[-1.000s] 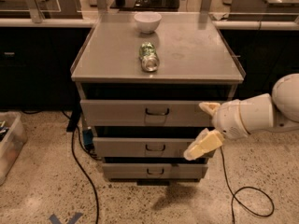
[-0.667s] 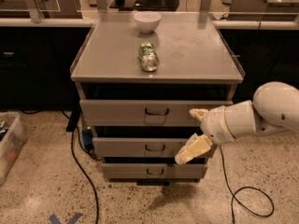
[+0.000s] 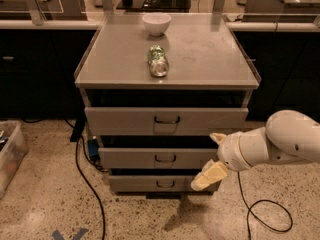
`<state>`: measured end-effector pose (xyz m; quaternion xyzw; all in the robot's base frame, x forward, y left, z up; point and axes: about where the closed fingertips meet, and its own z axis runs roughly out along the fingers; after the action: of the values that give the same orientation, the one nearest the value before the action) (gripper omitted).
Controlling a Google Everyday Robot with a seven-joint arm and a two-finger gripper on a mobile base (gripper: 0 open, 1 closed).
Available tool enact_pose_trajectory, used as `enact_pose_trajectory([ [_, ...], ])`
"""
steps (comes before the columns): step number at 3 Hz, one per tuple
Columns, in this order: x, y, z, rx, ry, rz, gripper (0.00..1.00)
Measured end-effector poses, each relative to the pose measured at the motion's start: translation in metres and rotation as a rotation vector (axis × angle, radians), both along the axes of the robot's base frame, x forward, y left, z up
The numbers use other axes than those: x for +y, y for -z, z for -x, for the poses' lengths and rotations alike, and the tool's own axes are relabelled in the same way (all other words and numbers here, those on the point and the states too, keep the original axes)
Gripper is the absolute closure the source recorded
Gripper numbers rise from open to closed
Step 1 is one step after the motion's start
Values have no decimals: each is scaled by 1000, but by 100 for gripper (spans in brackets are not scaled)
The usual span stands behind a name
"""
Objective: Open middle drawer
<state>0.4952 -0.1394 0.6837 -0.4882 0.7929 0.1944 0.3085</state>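
The gripper hangs below the table's front right corner, its two pale fingers spread apart and holding nothing. It sits in front of the right end of the middle drawer, which lies under the table's front edge between the top drawer and the bottom drawer. The small dark handle at its centre is well to the gripper's left.

The main risk, as I judge it, is the wrong grasp. The lower finger reaches down over the bottom drawer's right end, and the three fronts look alike, so a sideways move at the wrong height could hook the wrong loop. Closing where it is now would catch only the flat front. A jerky pull might also set the can (lying on its side mid-table) rolling towards the bowl or an edge.

The gripper hides the drawer's right end, so contact cannot be told. The arm is cut off at the right.
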Motion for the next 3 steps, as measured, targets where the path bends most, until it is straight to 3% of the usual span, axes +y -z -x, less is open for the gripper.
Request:
enact_pose_trajectory([
  [1,-45,29,-4,-13,116,28,0],
  [2,-44,29,-5,-13,116,28,0],
  [3,-35,51,-21,-19,99,72,0],
])
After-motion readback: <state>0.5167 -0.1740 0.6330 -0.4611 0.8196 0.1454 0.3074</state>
